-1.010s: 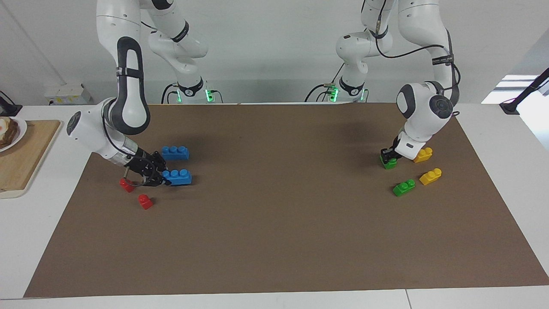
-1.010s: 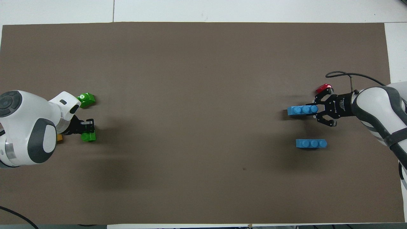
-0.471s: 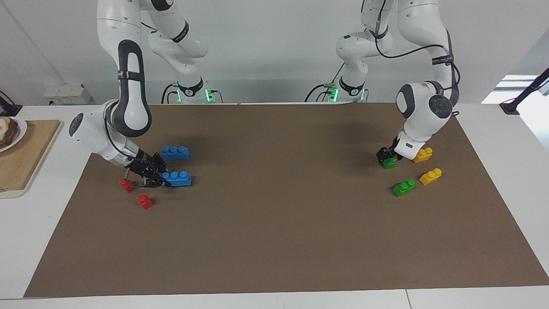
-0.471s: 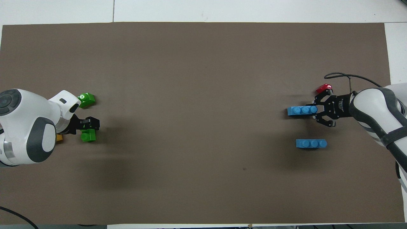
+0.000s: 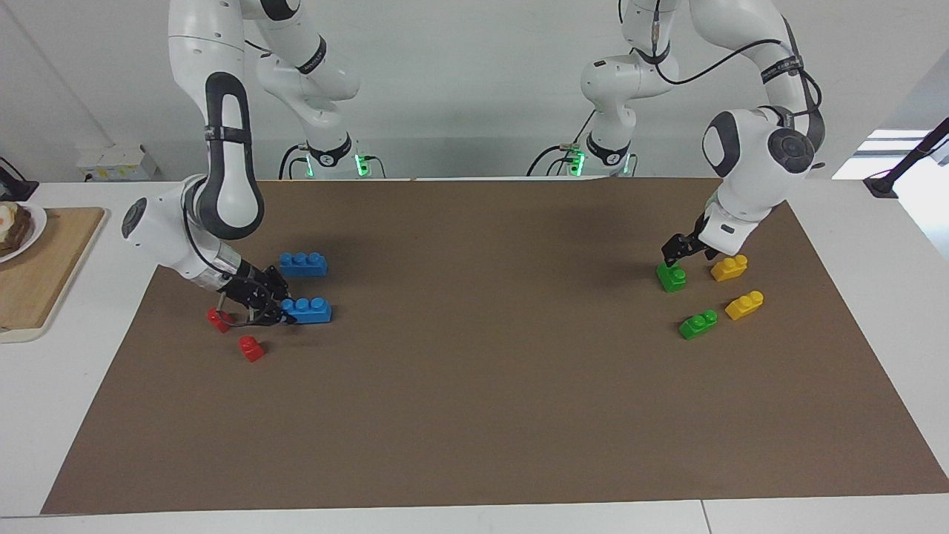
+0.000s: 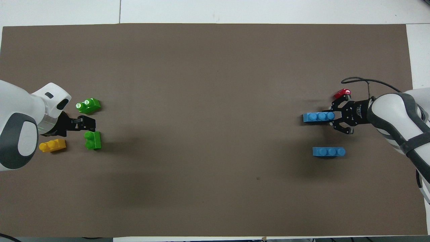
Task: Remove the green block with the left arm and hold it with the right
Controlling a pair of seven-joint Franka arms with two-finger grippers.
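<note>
The green block (image 5: 672, 277) (image 6: 92, 139) lies free on the brown mat at the left arm's end of the table. My left gripper (image 5: 680, 249) (image 6: 86, 123) hangs open just above it, holding nothing. A look-alike green brick (image 5: 698, 324) (image 6: 88, 105) lies farther from the robots. At the right arm's end, my right gripper (image 5: 276, 307) (image 6: 336, 117) is low on the mat, shut on the end of a blue brick (image 5: 310, 309) (image 6: 317, 117).
Two yellow bricks (image 5: 730, 268) (image 5: 744, 305) lie beside the green ones. A second blue brick (image 5: 303, 264) (image 6: 328, 151) and two red bricks (image 5: 219, 320) (image 5: 251, 348) lie around the right gripper. A wooden board (image 5: 44, 267) with a plate (image 5: 18, 230) is off the mat at the right arm's end.
My left gripper has let go of the green block and risen off it, uncovering a yellow brick in the overhead view. The right gripper and its blue brick have barely shifted.
</note>
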